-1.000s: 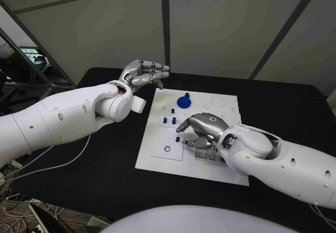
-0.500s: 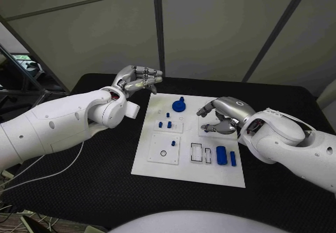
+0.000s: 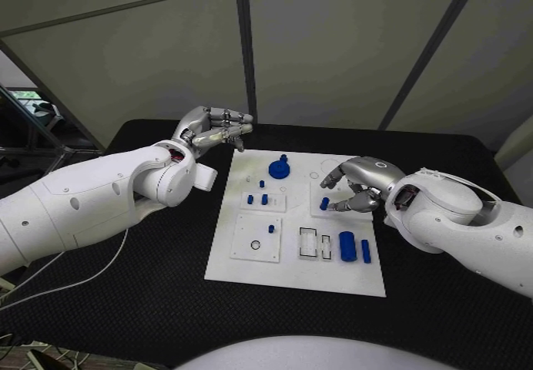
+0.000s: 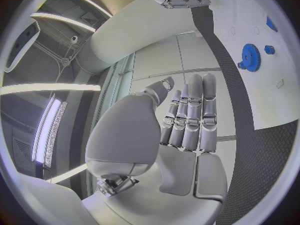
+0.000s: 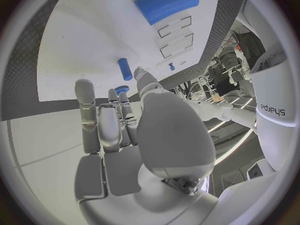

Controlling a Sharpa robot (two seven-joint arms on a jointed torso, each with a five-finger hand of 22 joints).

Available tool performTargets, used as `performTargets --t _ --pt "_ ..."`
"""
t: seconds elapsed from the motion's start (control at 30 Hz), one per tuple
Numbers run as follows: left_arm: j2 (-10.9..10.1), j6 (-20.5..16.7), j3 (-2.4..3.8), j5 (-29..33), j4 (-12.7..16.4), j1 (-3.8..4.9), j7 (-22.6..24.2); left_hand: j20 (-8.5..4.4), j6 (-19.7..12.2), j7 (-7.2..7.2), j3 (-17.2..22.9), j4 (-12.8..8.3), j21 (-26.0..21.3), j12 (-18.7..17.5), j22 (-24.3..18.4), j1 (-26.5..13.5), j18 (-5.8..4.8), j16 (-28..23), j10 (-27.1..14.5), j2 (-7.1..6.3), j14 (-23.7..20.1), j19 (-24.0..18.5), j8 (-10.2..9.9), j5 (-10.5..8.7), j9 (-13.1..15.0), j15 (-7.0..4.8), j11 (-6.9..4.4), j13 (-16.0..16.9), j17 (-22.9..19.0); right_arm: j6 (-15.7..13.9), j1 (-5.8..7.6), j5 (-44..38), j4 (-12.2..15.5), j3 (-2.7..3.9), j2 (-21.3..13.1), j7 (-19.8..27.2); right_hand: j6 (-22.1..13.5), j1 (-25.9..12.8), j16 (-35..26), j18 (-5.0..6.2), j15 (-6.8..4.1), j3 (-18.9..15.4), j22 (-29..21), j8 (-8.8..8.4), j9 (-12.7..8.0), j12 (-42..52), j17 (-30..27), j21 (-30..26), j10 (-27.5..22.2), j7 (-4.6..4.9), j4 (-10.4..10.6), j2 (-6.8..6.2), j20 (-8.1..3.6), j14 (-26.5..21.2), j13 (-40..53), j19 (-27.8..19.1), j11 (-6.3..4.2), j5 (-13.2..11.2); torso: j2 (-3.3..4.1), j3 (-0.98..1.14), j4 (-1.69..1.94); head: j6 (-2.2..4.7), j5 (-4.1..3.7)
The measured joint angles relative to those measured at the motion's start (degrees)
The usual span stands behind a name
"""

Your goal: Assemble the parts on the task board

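Step in hand, as I judge it: reaching to grasp one part. Right silver hand [image 3: 356, 185] hovers over the far right part of the flat white rectangular task board [image 3: 253, 266], fingers curled, reaching for a small blue cylindrical peg [image 3: 324, 203] at its thumb tip; peg is lying on the board, not seated. Left silver hand [image 3: 213, 127] is raised off the board's far left corner, fingers curled in on nothing. Blue toothed gear [image 3: 279, 166] stands at the board's far middle. Two blue oblong blocks [image 3: 356, 247] lie on the board's near right. Next move likely calls for closing the right fingers on the peg.
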Motion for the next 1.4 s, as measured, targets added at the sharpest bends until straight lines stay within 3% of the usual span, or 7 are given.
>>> performTargets --t 0.2,0.33,0.5,1.1,1.23,1.27,1.4 --pt "0.0 0.0 0.00 0.0 0.0 0.00 0.0 0.00 0.0 0.00 0.0 0.0 0.0 0.0 0.0 0.0 0.00 0.0 0.0 0.00 0.0 0.0 0.0 0.00 0.0 0.00 0.00 0.0 0.0 1.5 0.00 -0.4 -0.9 0.00 1.0 -0.1 1.6 1.5 0.2 -0.01 0.00 0.6 1.0 0.73 0.3 1.8 0.2 0.5 2.1 0.58 0.6 1.54 -0.57 0.0 0.1 0.6 -0.81 -0.1 -0.01 0.00 0.01 -0.10 0.04" --pt "-0.1 0.0 0.00 0.0 0.0 0.00 0.0 0.00 0.0 0.00 0.0 0.0 0.0 0.0 0.0 0.0 0.00 0.0 0.0 0.00 0.0 0.0 0.0 0.00 0.0 0.00 0.00 0.0 0.0 2.2 -0.01 -0.5 -1.3 0.00 1.5 -0.2 4.4 2.8 1.0 -0.02 -0.44 2.6 3.8 1.49 0.5 2.8 0.9 2.7 6.0 0.92 0.9 2.80 -0.92 0.0 0.1 2.8 -1.24 -1.7 -0.03 -0.03 0.09 -0.12 0.05" --pt "-0.1 0.0 0.00 0.0 0.0 0.00 0.0 0.00 0.0 0.00 0.0 0.0 0.0 0.0 0.0 0.0 0.00 0.0 0.0 0.00 0.0 0.0 0.0 0.00 0.0 0.00 0.00 0.0 0.0 3.3 -0.01 -0.5 -1.7 -0.02 2.0 -0.2 7.7 3.9 2.3 -0.03 -1.18 6.0 7.0 2.02 0.6 2.3 2.8 5.1 11.4 0.44 1.4 3.86 -1.87 0.1 0.0 4.6 -2.26 -2.8 -0.04 -0.03 0.09 -0.17 0.27" --pt "-0.1 0.1 0.00 0.0 -0.1 0.00 -0.1 0.00 0.0 0.00 -0.2 0.2 0.0 0.4 -0.1 0.3 0.01 0.0 0.0 0.30 0.0 0.0 0.0 0.00 0.0 0.00 0.00 0.0 -0.1 6.1 -0.02 -0.6 -2.8 -0.07 3.1 -0.5 9.4 4.4 3.2 -0.02 -1.46 10.5 8.3 1.70 0.4 -1.7 3.8 6.0 14.8 0.14 1.7 3.00 -2.03 0.0 0.0 5.2 -2.69 -2.8 -0.04 0.00 0.01 -0.41 0.47" --pt "-0.1 0.1 0.00 0.0 -0.2 0.00 -0.1 0.00 0.0 0.00 -0.2 0.2 0.0 0.4 -0.1 0.3 0.01 0.0 0.0 0.30 0.0 0.0 0.0 0.00 0.0 0.00 0.00 0.0 -0.1 5.9 -0.02 -0.7 -2.7 -0.08 3.2 -0.5 10.8 4.6 3.7 -0.12 -1.78 11.7 9.0 1.55 0.3 -2.0 4.3 6.7 16.2 -0.07 1.3 2.78 -2.26 0.1 0.1 5.4 -3.01 -2.8 -0.04 0.00 -0.05 -0.41 0.47" --pt "-0.1 0.1 0.00 0.0 -0.2 0.00 -0.1 0.00 0.0 -0.01 -0.2 0.2 0.0 0.4 -0.1 0.3 0.01 0.0 0.0 0.30 0.0 0.0 0.0 0.00 0.0 0.00 0.00 0.0 -0.1 5.7 -0.02 -0.7 -2.6 -0.10 3.1 -0.5 11.0 4.6 3.9 -0.94 -1.87 12.1 9.3 1.70 0.3 -2.0 4.5 6.8 16.6 -0.18 1.1 2.78 -2.36 0.0 0.1 5.5 -3.05 -2.9 -0.04 0.00 -0.06 -0.41 0.47" --pt "-0.1 0.1 0.00 0.0 -0.2 0.00 -0.1 0.00 0.0 -0.01 -0.2 0.2 -0.2 0.4 -0.1 0.3 0.00 0.0 0.0 0.30 0.0 0.0 0.0 0.00 0.0 0.00 0.00 0.0 -0.1 4.1 -0.07 -0.9 -1.6 -0.11 2.7 -0.4 12.0 4.6 4.3 -0.97 -2.03 13.8 10.3 2.09 0.3 -2.4 5.1 7.6 17.6 -0.27 0.3 2.82 -2.57 0.2 0.5 6.1 -3.27 -3.5 -0.04 0.03 -0.07 -0.30 0.43"
